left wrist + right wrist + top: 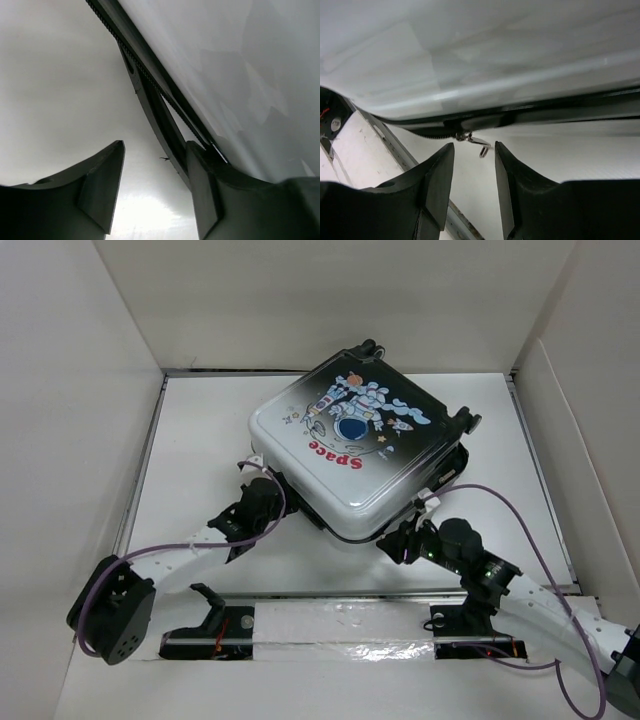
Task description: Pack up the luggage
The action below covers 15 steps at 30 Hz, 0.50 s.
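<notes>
Luggage point(352, 440) lies closed and flat on the white table point(200, 440), astronaut shell up, toward 12 o'clock from the arm bases. It sits turned cornerwise: the long axis runs from 7 to 1 o'clock, with the black wheels point(466, 421) at the 1 o'clock end and the red "Space" word reading upside down. Left gripper point(262, 478) stands at the case's 8 o'clock edge, jaws parted and empty, one finger close against the zip track point(150, 80). Right gripper point(418, 518) stands at the 5 o'clock edge, released, with the metal zip pull point(476, 142) hanging just beyond its fingertips, unclamped.
</notes>
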Each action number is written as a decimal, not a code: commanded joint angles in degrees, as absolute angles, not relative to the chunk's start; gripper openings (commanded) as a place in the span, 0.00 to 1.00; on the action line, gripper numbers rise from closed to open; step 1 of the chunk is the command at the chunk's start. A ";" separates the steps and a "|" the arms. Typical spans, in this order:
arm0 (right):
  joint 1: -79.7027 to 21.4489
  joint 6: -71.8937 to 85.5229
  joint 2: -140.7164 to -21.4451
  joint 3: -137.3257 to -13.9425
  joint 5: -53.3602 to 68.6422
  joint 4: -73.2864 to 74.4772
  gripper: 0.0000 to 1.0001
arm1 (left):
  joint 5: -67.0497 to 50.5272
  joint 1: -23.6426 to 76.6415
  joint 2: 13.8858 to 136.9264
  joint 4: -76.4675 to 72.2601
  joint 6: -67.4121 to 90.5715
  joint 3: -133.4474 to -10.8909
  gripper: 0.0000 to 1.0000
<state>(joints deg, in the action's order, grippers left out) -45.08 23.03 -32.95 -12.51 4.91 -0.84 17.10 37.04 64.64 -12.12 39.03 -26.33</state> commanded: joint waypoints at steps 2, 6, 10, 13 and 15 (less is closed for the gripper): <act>-46.05 24.70 -32.69 -11.25 1.33 -10.45 0.42 | 15.73 35.60 68.29 -23.46 39.11 -29.45 0.47; -46.05 24.35 -33.22 -11.42 0.27 -11.77 0.38 | 16.78 35.07 70.74 -26.98 39.90 -28.39 0.45; -46.05 25.31 -32.00 -11.78 -2.45 -9.76 0.33 | 17.84 35.07 73.91 -30.58 41.57 -27.95 0.46; -46.05 28.20 -28.66 -11.87 -6.67 -3.28 0.33 | 18.80 35.07 76.20 -32.42 43.85 -27.43 0.54; -46.05 30.92 -24.72 -11.17 -9.82 -0.72 0.33 | 18.81 35.07 76.90 -35.92 46.30 -25.76 0.55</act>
